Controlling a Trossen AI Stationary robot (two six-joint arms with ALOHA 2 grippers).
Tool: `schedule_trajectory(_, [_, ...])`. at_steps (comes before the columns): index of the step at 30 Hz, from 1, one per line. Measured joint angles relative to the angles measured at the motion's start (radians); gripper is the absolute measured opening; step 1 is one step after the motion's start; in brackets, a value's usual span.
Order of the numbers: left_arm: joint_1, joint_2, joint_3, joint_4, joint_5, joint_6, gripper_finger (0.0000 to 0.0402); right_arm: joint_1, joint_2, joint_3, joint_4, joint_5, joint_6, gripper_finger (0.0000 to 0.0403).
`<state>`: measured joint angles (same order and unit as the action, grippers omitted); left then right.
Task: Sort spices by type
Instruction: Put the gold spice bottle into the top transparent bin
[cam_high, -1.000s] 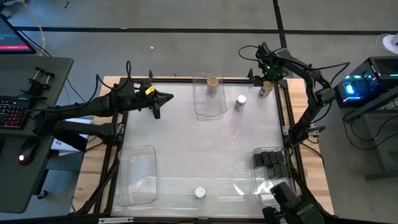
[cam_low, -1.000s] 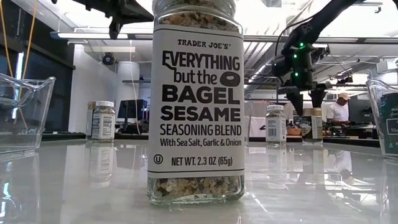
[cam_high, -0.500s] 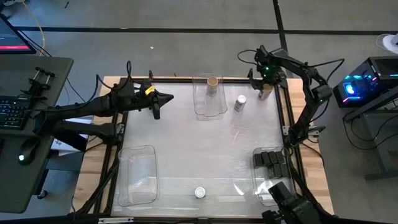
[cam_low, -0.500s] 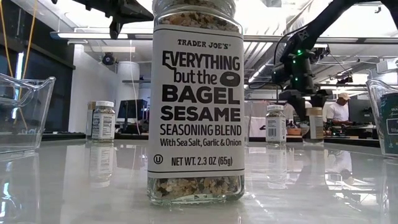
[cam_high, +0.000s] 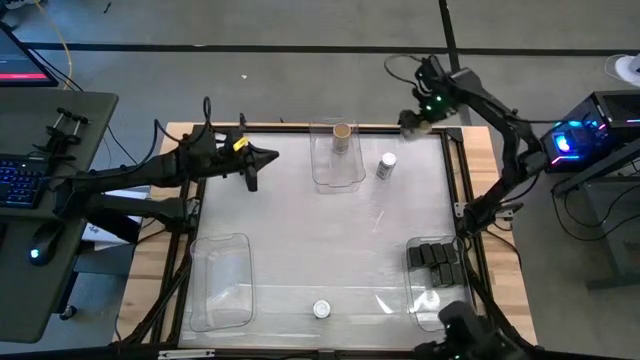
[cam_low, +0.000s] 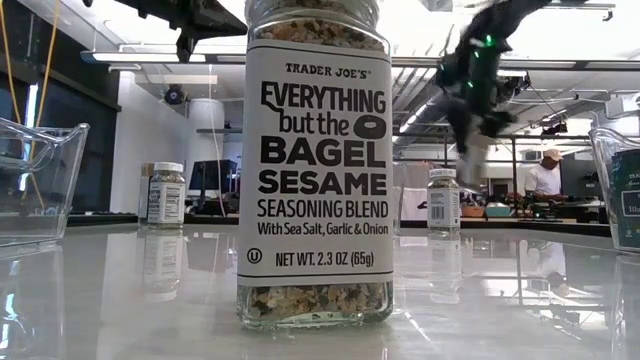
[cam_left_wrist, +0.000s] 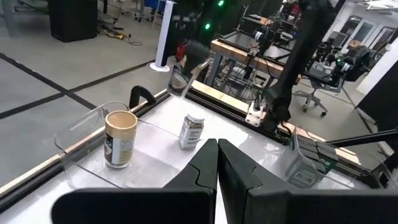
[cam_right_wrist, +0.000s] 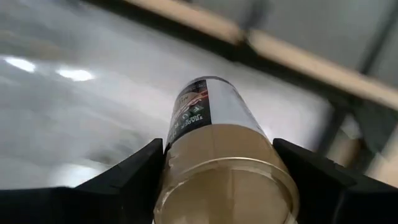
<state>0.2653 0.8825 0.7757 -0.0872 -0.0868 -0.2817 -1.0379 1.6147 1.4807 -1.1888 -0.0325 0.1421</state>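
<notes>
Two arms here, and only the right one is doing anything. Nearest the low camera sits a white-lidded jar (cam_high: 321, 309) of bagel sesame seasoning, standing alone at the front edge of the surface (cam_high: 300, 225). Just behind it, an empty clear bin (cam_high: 220, 280) front-left, and a second bin (cam_high: 437, 285) front-right with small black boxes (cam_high: 434, 257) in it. Further back, another white-lidded jar (cam_high: 386, 166) stands upright in the open, just beside the far bin (cam_high: 337, 160), which holds one tan-lidded jar (cam_high: 342, 133). The left gripper (cam_high: 252, 180) hangs over the far-left part of the surface, fingers pressed together with nothing between them. At the far-right corner the right gripper (cam_high: 411, 121) is up off the surface with its fingers clamped on either side of a second tan-lidded jar (cam_right_wrist: 214, 155), tilted. In the low view that jar is a blur, so I can't quite tell how high it's lifted.
</notes>
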Motion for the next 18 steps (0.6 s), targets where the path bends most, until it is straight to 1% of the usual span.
schedule_trajectory(3, [0.013, 0.0, 0.0, 0.0, 0.0, 0.004, 0.0, 0.085, -0.008, 0.057, 0.08, -0.069, 0.045, 0.0271])
schedule_trajectory(5, [0.023, 0.0, 0.0, 0.0, -0.001, 0.004, 0.0, 0.159, -0.005, 0.096, 0.142, -0.093, 0.075, 0.0271])
schedule_trajectory(8, [0.034, 0.0, 0.0, 0.001, -0.001, 0.004, 0.0, 0.272, 0.025, 0.155, 0.237, -0.101, 0.108, 0.0271])
schedule_trajectory(11, [0.037, 0.0, 0.0, 0.001, -0.002, 0.0, 0.0, 0.364, 0.078, 0.218, 0.295, -0.101, 0.13, 0.0271])
schedule_trajectory(14, [0.037, 0.0, 0.0, 0.0, -0.002, -0.002, 0.0, 0.426, 0.151, 0.312, 0.299, -0.094, 0.127, 0.0271])
schedule_trajectory(18, [0.035, 0.0, 0.0, -0.005, 0.021, -0.002, 0.0, 0.474, 0.276, 0.464, 0.229, -0.051, 0.085, 0.0271])
